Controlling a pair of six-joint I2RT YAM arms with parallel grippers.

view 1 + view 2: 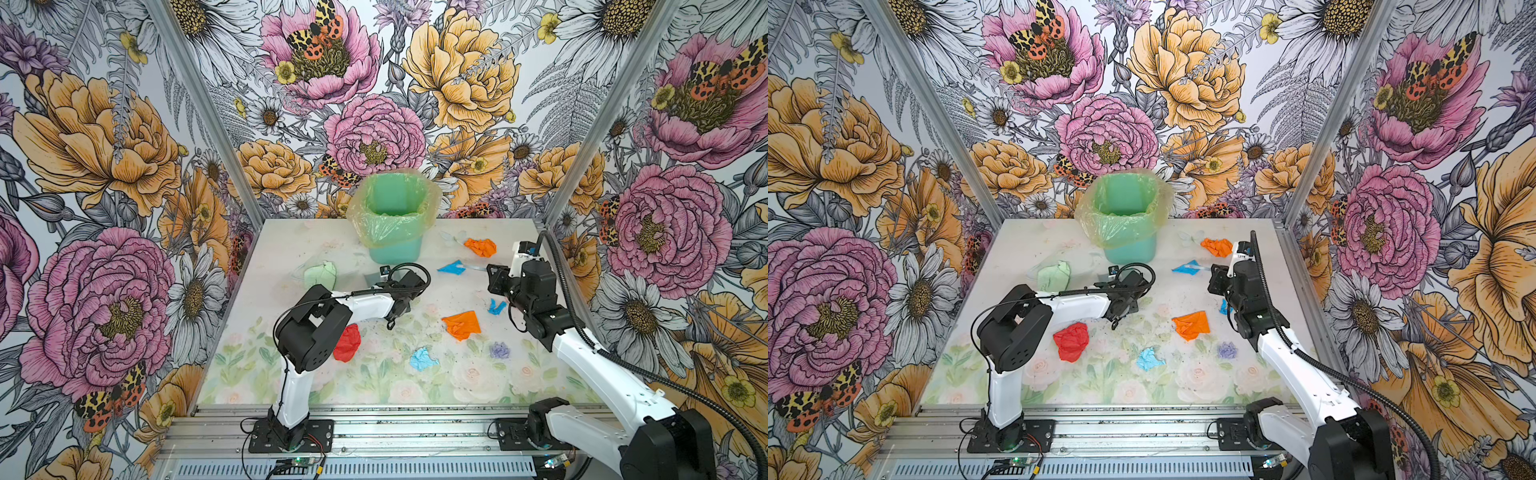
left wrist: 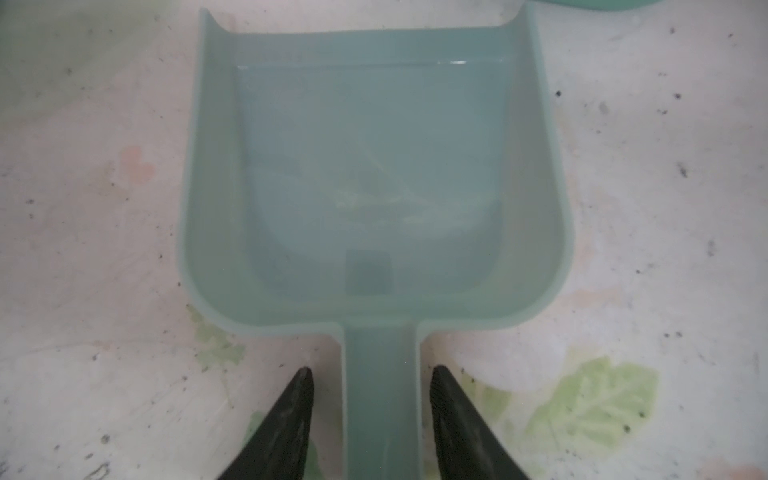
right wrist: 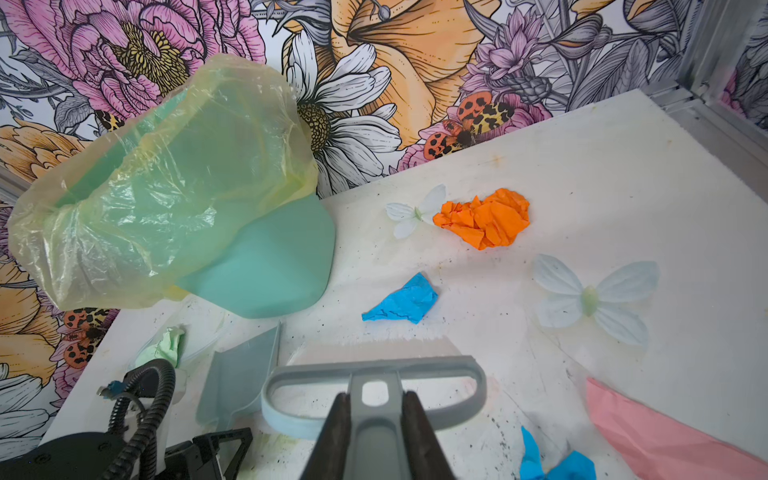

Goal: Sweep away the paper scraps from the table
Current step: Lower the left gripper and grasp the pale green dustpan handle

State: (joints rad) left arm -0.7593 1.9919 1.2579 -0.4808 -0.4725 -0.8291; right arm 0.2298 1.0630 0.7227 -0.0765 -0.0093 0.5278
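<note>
Paper scraps lie over the table [image 1: 291,245]. There is a red one [image 1: 347,343] by the left arm and an orange one [image 1: 461,325] mid-right. A light blue one [image 1: 422,359] lies nearer the front, and orange [image 3: 484,218] and blue [image 3: 403,301] ones sit near the bin. My left gripper [image 2: 371,369] straddles the handle of the grey-blue dustpan [image 2: 374,178]. Its jaws are open, with a thin gap on each side of the handle. My right gripper [image 3: 377,395] is shut on the handle of the grey brush [image 3: 457,368], which it holds above the table.
A green bin [image 1: 395,220] with a yellowish liner stands at the back middle. A pale green wad [image 1: 321,275] lies left of the dustpan. A small blue scrap [image 1: 496,306] sits beside the right arm. Floral walls and metal rails enclose the table.
</note>
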